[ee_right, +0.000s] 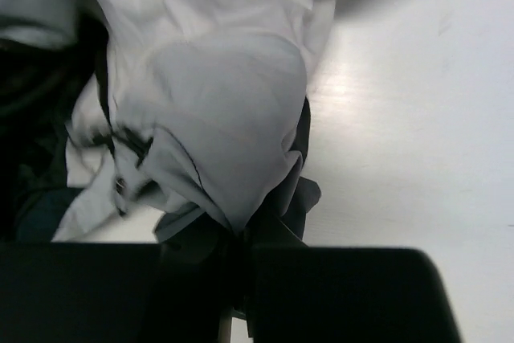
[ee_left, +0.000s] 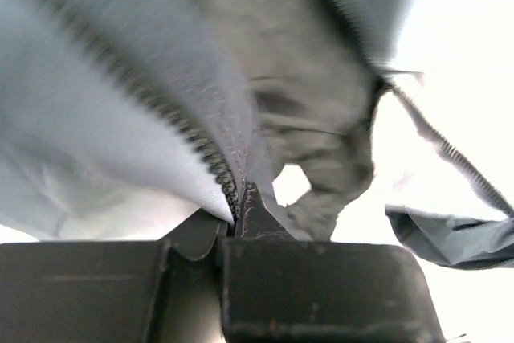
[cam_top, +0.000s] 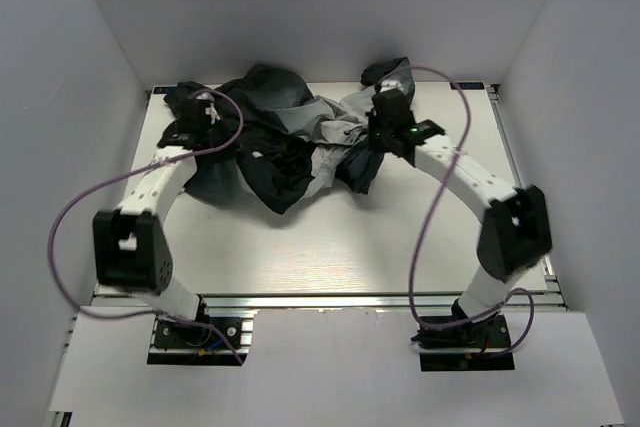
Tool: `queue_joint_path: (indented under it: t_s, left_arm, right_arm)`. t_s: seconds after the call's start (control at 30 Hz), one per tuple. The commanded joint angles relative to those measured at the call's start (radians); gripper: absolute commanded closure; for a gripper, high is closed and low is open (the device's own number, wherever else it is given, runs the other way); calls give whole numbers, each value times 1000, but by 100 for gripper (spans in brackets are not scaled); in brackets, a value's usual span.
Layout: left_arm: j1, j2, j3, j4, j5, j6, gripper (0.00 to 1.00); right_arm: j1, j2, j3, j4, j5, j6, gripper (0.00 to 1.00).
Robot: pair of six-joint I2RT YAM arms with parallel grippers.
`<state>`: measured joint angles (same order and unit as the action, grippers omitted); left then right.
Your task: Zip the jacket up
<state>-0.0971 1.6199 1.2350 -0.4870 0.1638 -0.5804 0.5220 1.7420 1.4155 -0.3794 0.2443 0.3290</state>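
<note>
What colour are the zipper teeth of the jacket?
The jacket has dark, almost black zipper teeth; the left wrist view shows them best.

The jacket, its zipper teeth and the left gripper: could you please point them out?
jacket (cam_top: 290, 147), top view, dark crumpled middle.
zipper teeth (ee_left: 197, 146), left wrist view, lower row.
left gripper (ee_left: 233, 226), left wrist view, between fingertips.

Crumpled grey-to-black jacket (cam_top: 290, 147) — zipper (ee_left: 201, 150) open — heaped on the table's (cam_top: 330, 247) far half

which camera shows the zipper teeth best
Left wrist: the zipper teeth run close and clear down to the left pincer. The top view shows only the crumpled jacket, teeth too small to pick out; the right wrist shows just cloth.
</note>
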Motion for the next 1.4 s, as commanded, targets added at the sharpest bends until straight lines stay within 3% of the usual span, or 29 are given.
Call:
queue_joint_path:
  t_s: [0.0,0.13,0.23,0.37,0.47,0.5,0.53,0.57,0.6,0.63,0.7,0.73,0.8,0.97,1.03,1.13,1.27,1.37]
  left_arm:
    - [-6,-274,3,38,-43,-10,100]
    - [-6,-492,6,13,-95,-44,100]
    - [-6,-601,12,-53,-130,-49,100]
    - [-6,-675,-26,-171,-149,-59,100]
    - [-6,-695,-124,-222,-142,-59,100]
    - [-6,-696,-162,-251,-136,-56,94]
    - [-6,-693,-179,-265,-127,-53,85]
    - [-6,-692,-195,-272,-112,-27,73]
    - [-6,-684,-207,-285,-69,-6,29]
    - [-6,-681,-216,-288,-47,16,8]
    - [-6,-670,-210,-307,-9,74,2]
    - [-6,-664,-194,-312,-13,82,2]
    - [-6,-660,-183,-308,-47,96,2]
    - [-6,-556,-141,-285,-186,48,2]
    - [-6,-500,-129,-289,-205,21,2]
    - [-6,-420,-101,-366,-248,-53,2]
    - [-6,-469,-172,-423,-279,-93,2]
    - [-6,-521,-281,-488,-273,-125,2]
  right_arm:
    - [-4,-258,123,20,121,-96,100]
    - [-4,-465,220,-10,116,-249,100]
    - [-4,-507,330,-117,271,-274,100]
    - [-14,-535,260,-261,461,-187,100]
    - [-100,-544,107,-435,397,17,100]
    - [-176,-547,56,-473,309,74,100]
    - [-219,-549,-42,-483,264,88,86]
    - [-267,-544,-76,-495,219,93,78]
    - [-339,-529,-98,-510,186,110,71]
    - [-359,-520,-110,-548,193,111,56]
    - [-376,-510,-105,-576,240,110,45]
    - [-376,-512,-98,-585,239,101,29]
    - [-376,-529,-73,-578,195,88,11]
    - [-363,-584,-69,-546,5,4,11]
    - [-291,-616,-105,-527,-48,-18,11]
    - [-62,-618,-173,-512,-25,1,11]
    - [282,-526,-253,-377,-63,41,11]
    - [483,-383,-211,-279,-19,-4,11]
